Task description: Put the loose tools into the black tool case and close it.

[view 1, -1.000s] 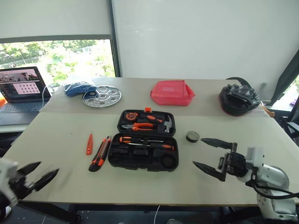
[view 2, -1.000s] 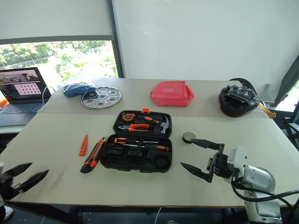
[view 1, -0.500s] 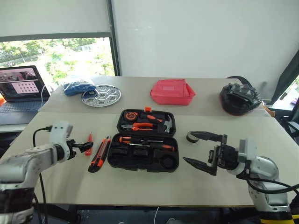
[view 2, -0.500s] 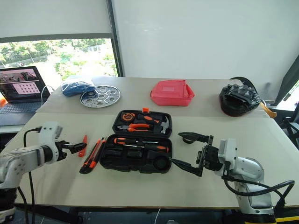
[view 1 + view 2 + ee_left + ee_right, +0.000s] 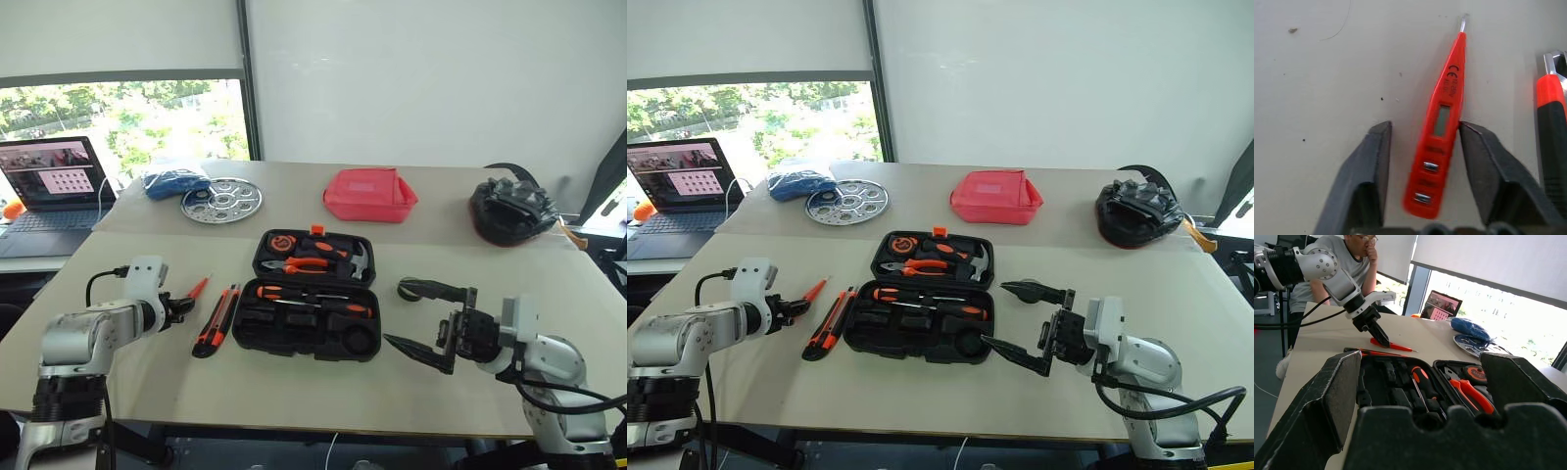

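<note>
A beige table (image 5: 118,382) holds an open black tool case (image 5: 313,295) near its middle, lid lying flat behind the tray. Two orange-and-black screwdrivers (image 5: 312,293) already lie across the tray, and orange-handled pliers (image 5: 302,263) and a hammer (image 5: 355,261) sit in the lid.

Left of the case lies an orange-and-black utility knife (image 5: 216,320), just beside it and parallel to its edge. Further left is a slim orange tester screwdriver (image 5: 1440,122). It has a small grey display window and a "CE" mark moulded near its tip; the finer lettering under that cannot be read. The left claw (image 5: 1422,176) straddles the tester's butt end on the table, fingers partly apart: one finger (image 5: 1484,166) touches its side, the other (image 5: 1371,166) stands clear.

Right of the case, the right claw (image 5: 416,318) hovers with its fingers spread wide, holding nothing. A small round black tape roll (image 5: 408,289) sits on the table right by its far finger.

At the table's far side are a red zip pouch (image 5: 369,194), a perforated metal disc (image 5: 221,200), a blue bundle (image 5: 172,182), a laptop (image 5: 54,181) and a black helmet-like bundle (image 5: 513,211).
</note>
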Tool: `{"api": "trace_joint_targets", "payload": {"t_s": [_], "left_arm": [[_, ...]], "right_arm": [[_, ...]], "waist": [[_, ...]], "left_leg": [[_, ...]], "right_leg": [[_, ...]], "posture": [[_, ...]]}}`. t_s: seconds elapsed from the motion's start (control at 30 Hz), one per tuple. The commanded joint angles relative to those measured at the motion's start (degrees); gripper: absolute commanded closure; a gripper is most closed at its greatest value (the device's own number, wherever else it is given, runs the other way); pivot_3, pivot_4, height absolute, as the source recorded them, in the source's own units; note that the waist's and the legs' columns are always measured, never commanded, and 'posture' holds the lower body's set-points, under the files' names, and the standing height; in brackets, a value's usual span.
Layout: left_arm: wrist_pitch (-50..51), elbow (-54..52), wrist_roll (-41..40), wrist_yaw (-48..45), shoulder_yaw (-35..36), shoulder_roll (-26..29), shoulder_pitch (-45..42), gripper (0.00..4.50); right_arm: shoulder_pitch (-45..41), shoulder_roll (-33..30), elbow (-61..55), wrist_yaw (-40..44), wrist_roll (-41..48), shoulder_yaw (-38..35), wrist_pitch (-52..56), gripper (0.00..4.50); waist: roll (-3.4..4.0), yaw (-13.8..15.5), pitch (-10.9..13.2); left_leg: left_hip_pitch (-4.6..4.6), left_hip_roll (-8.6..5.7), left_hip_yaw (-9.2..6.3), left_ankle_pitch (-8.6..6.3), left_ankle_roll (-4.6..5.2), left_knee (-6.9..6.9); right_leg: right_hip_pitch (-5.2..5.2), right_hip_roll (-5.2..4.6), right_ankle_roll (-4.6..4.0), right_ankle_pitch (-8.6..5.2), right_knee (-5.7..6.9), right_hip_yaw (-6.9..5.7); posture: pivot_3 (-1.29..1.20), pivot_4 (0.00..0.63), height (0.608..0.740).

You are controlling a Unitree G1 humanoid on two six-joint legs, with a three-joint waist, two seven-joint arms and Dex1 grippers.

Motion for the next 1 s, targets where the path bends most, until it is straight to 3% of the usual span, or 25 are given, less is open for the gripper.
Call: {"api": "trace_joint_targets", "payload": {"t_s": [0.03,0.07,0.17,0.23,0.4,0.6,0.67,0.8,1.0], "left_arm": [[-0.2,1.4,0.3,-1.7,0.6,-0.4,1.3,3.79],[-0.7,1.7,0.3,-2.0,1.2,-0.1,1.4,4.03],[-3.7,2.4,-1.1,-4.5,4.4,0.2,1.1,4.06],[-9.9,2.3,-0.6,-11.2,2.7,3.3,1.5,4.06],[-35.8,7.0,1.3,-41.7,-5.0,10.4,-0.8,4.06],[-49.7,9.5,5.4,-64.1,-18.0,10.0,-10.3,4.06],[-56.2,11.5,10.3,-66.7,-23.1,8.4,-13.6,4.06],[-58.1,15.3,17.5,-65.8,-29.9,3.8,-19.7,4.06],[-61.5,21.2,26.9,-63.9,-35.4,2.2,-23.2,4.06]], "right_arm": [[0.2,-1.0,-2.5,-0.7,0.3,-1.0,-1.0,0.0],[0.3,-1.1,-2.6,-0.8,0.2,-1.0,-1.0,0.0],[0.6,-1.7,-2.8,-1.0,-0.1,-1.0,-1.0,0.0],[1.2,-2.2,-3.0,-1.2,-0.3,-1.3,-0.9,0.0],[3.4,-3.9,-3.4,-1.2,0.3,-2.7,-0.7,0.0],[7.1,-5.0,-3.7,-1.4,0.3,-4.1,-1.1,0.0],[8.4,-4.8,-4.3,-1.9,0.1,-4.3,-1.2,0.0],[10.7,-4.4,-6.4,-3.3,0.0,-4.4,-1.1,0.0],[12.5,-4.4,-8.6,-5.1,0.0,-4.5,-0.8,0.0]], "waist": [[0.0,-0.1,0.0],[0.0,-0.1,0.0],[0.0,-0.1,0.0],[-0.01,-0.1,0.0],[-0.09,0.0,0.1],[-0.09,0.8,0.1],[-0.09,0.8,0.0],[-0.09,0.7,0.1],[-0.1,-0.4,0.1]], "left_leg": [[0.0,0.0,0.0,0.0,0.0,0.0],[-0.01,0.0,0.0,0.0,0.0,0.0],[-0.01,0.01,0.0,0.0,0.0,-0.01],[-0.03,0.02,-0.01,0.01,-0.01,0.0],[-0.15,0.02,0.01,0.03,-0.05,-0.01],[-0.19,-0.06,0.07,0.04,-0.05,0.04],[-0.2,-0.06,0.07,0.03,-0.05,0.04],[-0.23,-0.07,0.05,0.04,-0.03,0.08],[-0.26,-0.07,-0.01,0.03,-0.01,0.1]], "right_leg": [[0.0,0.0,0.0,0.0,0.0,0.0],[-0.01,0.0,0.0,0.0,0.0,0.0],[-0.02,0.01,0.0,0.0,-0.01,0.0],[-0.04,0.02,-0.01,0.0,0.0,-0.01],[-0.13,0.03,-0.02,0.0,-0.05,-0.05],[-0.05,0.0,0.05,0.0,-0.14,-0.03],[-0.06,0.02,0.07,-0.01,-0.14,-0.01],[-0.07,0.04,0.09,0.0,-0.12,0.01],[-0.1,0.06,0.12,0.0,-0.1,0.04]], "posture": [[0.0,0.15,0.74],[0.0,0.15,0.74],[0.0,0.15,0.74],[0.0,0.15,0.74],[0.0,0.15,0.74],[0.0,0.15,0.74],[0.0,0.15,0.74],[0.0,0.15,0.74],[0.0,0.15,0.74]]}}
